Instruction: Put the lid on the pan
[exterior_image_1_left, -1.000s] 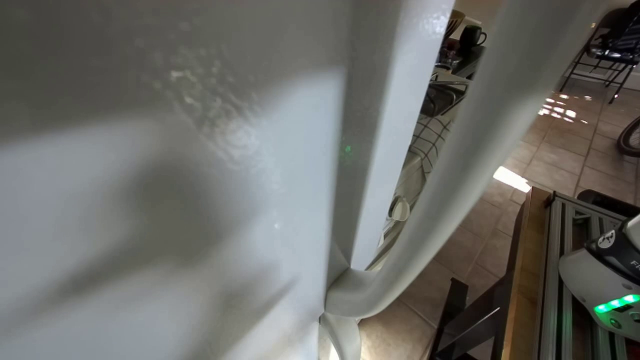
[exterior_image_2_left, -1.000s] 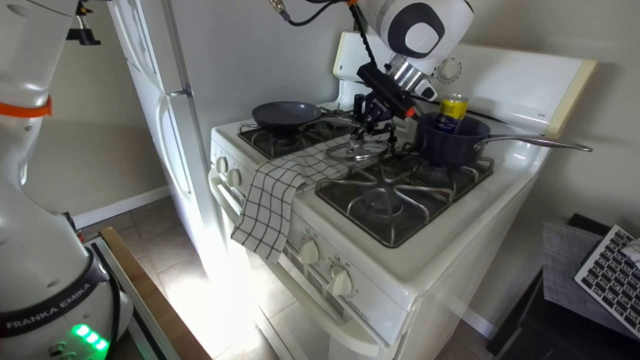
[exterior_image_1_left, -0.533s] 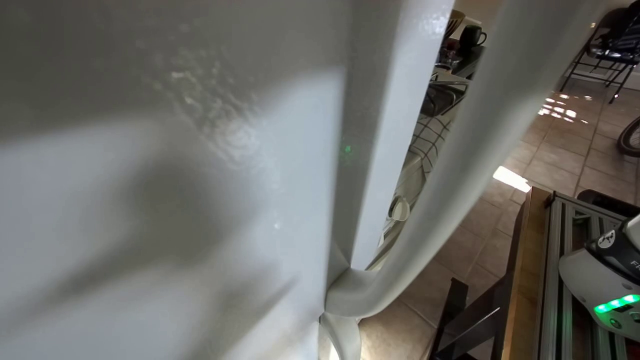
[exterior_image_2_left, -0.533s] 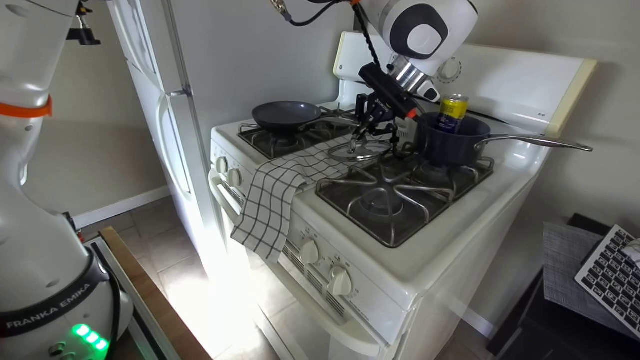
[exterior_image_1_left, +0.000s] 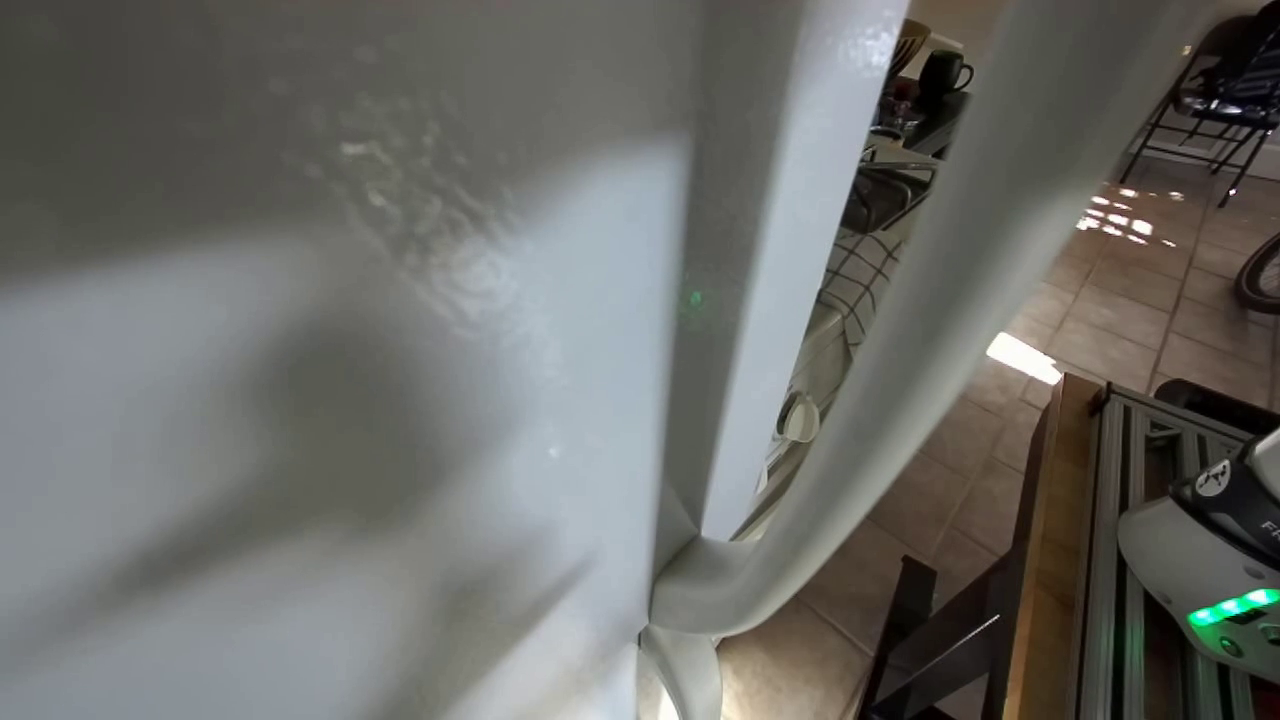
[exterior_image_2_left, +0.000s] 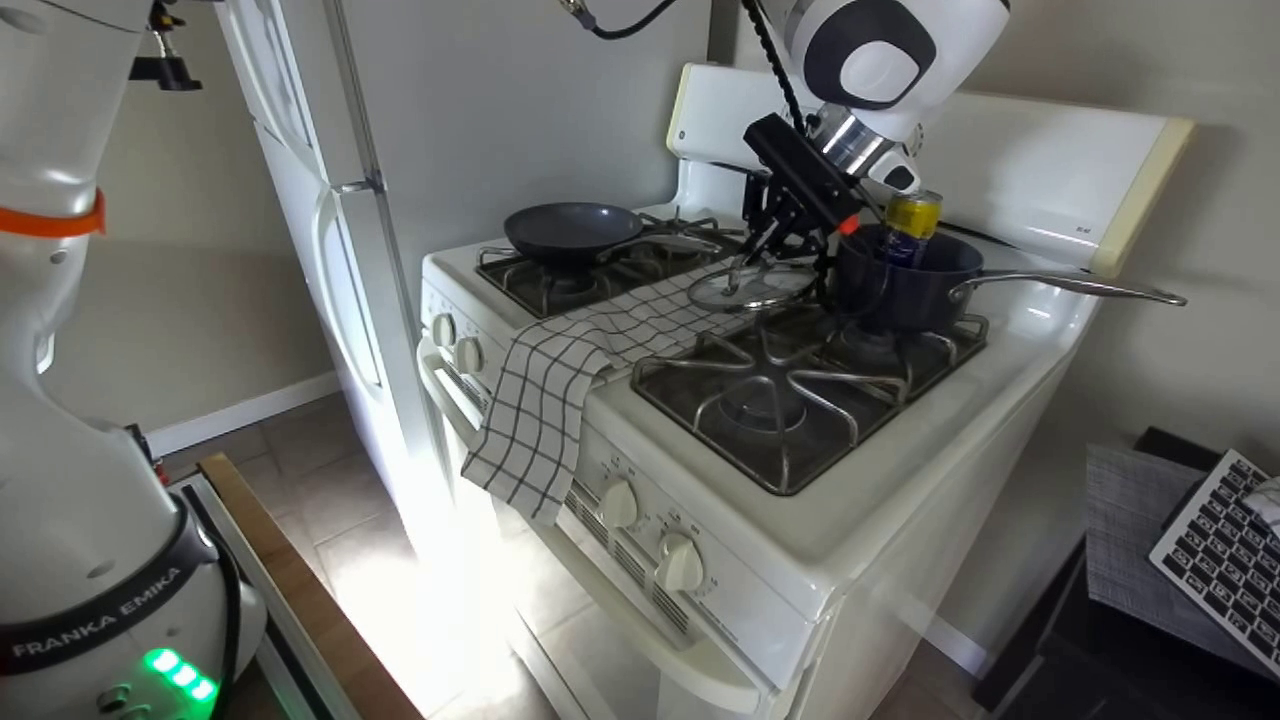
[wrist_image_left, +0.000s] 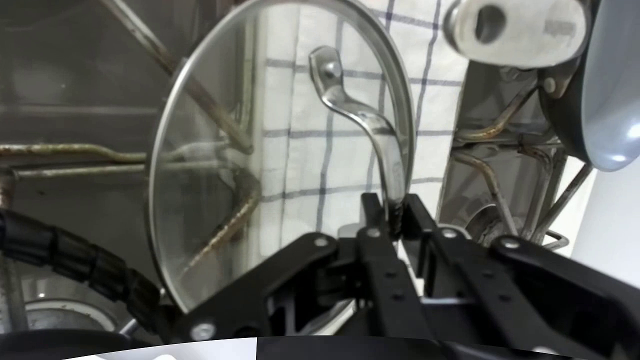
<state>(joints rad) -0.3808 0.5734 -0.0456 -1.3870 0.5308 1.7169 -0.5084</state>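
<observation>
In the wrist view the claw (wrist_image_left: 392, 205) is pinching the glass lid (wrist_image_left: 280, 155) by its strap handle (wrist_image_left: 382, 135), jaws standing close together with only that thin metal between them. The handle's long axis is running up the view from the claw, bending left toward a rivet (wrist_image_left: 328, 68), and most of the lid is spreading to the left, over the checked cloth (wrist_image_left: 435, 110) and a grate (wrist_image_left: 75, 148); the frying pan (wrist_image_left: 610, 95) is lying off to the right. In an exterior view the lid is occupying the gap between that frying pan and the saucepan (exterior_image_2_left: 900, 300), its free side facing the saucepan and just beside it. I can't tell whether it is touching the cloth. The saucepan, then, is looking like the nearer target, though the can (exterior_image_2_left: 912, 225) inside it is poking above its mouth and would probably be keeping the lid from seating. In an exterior view the fridge (exterior_image_1_left: 350, 450) is filling most of the frame, and neither claw nor lid is showing.
</observation>
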